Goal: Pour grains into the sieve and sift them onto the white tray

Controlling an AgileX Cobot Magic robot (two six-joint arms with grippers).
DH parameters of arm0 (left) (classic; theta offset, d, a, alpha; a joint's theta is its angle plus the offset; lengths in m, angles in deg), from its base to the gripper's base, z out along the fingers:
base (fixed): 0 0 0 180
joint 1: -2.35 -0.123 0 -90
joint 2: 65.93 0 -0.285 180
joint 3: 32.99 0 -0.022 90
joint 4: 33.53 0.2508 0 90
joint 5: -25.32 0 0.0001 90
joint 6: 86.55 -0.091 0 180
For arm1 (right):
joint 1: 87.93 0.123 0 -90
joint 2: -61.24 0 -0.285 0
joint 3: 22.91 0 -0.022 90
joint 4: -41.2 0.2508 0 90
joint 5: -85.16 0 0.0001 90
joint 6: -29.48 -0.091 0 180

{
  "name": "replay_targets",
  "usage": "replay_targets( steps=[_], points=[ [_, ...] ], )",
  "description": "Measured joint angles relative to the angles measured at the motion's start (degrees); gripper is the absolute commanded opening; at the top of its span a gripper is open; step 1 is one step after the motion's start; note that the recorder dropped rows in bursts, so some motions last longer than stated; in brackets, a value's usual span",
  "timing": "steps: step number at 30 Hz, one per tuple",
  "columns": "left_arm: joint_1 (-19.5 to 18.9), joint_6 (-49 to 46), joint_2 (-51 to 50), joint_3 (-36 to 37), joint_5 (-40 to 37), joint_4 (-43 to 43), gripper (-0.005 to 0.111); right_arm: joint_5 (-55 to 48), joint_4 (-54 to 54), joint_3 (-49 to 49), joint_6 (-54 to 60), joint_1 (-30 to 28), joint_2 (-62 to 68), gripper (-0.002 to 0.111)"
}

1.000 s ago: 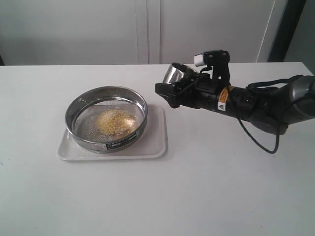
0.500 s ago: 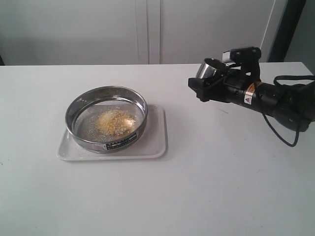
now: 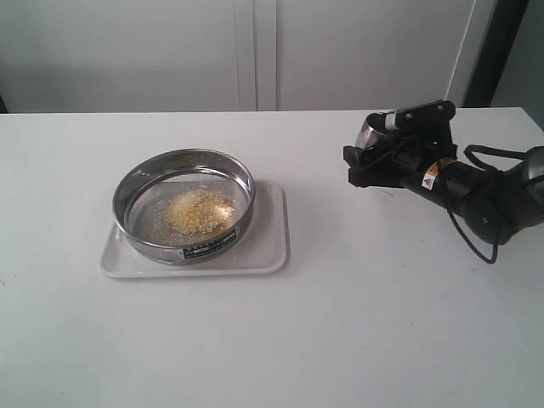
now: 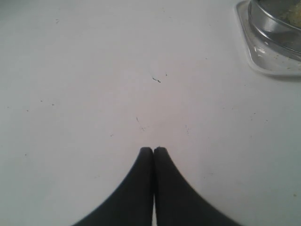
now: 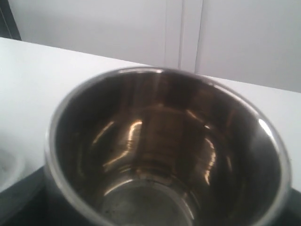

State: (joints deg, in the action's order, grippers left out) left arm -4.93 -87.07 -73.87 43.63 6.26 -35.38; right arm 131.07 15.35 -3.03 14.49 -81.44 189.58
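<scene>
The sieve (image 3: 195, 248), round and steel-rimmed, sits on the white tray (image 3: 270, 245) at centre left, with a heap of golden and pale grains (image 3: 200, 211) on its mesh. Well to the right and apart from the tray, my right gripper (image 3: 367, 163) is shut on a small steel cup (image 3: 371, 130), low over the table. The right wrist view looks into that cup (image 5: 164, 155), which is bare inside. My left gripper (image 4: 153, 149) is shut on nothing above bare tabletop, with a corner of the tray (image 4: 268, 66) and the sieve (image 4: 273, 23) beyond it. It is outside the exterior view.
A white tabletop (image 3: 340, 331) carries everything, and white cabinet doors (image 3: 255, 51) stand behind it. The right arm's black cable (image 3: 476, 246) loops over the table at the right. A few dark specks (image 4: 156, 79) mark the surface under the left gripper.
My right gripper has carried the cup rightward, away from the sieve, and lower toward the table, turning it from tipped to nearly upright. Sieve, tray and grains have not moved.
</scene>
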Motion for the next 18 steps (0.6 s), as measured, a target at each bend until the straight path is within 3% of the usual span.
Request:
replay_targets(
  steps=[18],
  points=[
    [0.0, 0.0, 0.0, 0.0, 0.0, 0.0, 0.0, 2.6, 0.3, -4.1, 2.2, 0.0, 8.5, 0.0]
  ],
)
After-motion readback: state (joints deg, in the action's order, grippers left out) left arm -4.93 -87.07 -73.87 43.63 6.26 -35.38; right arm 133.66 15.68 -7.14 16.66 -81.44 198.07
